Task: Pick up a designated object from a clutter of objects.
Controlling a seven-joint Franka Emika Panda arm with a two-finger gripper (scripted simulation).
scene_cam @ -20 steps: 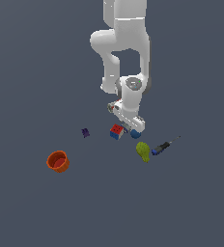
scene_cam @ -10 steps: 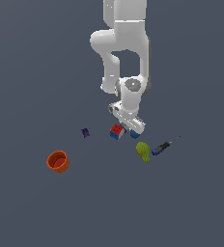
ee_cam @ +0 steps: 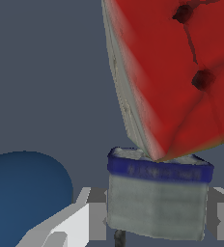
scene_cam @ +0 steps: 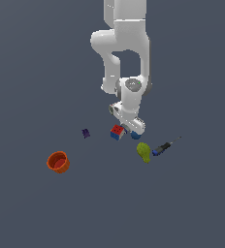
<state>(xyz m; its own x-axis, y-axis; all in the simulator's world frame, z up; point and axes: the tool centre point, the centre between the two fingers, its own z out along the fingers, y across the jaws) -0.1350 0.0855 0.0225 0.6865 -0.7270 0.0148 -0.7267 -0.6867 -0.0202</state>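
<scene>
Seeing claw (scene_cam: pixel 130 130) low between puzzle cube (scene_cam: pixel 117 131) and blue ball (scene_cam: pixel 136 135); fingers apart.

No readable text, number or sign anywhere. Only blurred pale marks along the blue band of the grey-and-white can (ee_cam: pixel 158 193) in the wrist view, too smeared to make out. Nothing legible on the multicolour puzzle cube (scene_cam: pixel 117 131) or orange cup (scene_cam: pixel 58 162).

The cube (scene_cam: pixel 117 131), ball (scene_cam: pixel 135 135) and can (ee_cam: pixel 157 198) crowded the centre; open floor (scene_cam: pixel 182 203) lay lower right and upper left
</scene>
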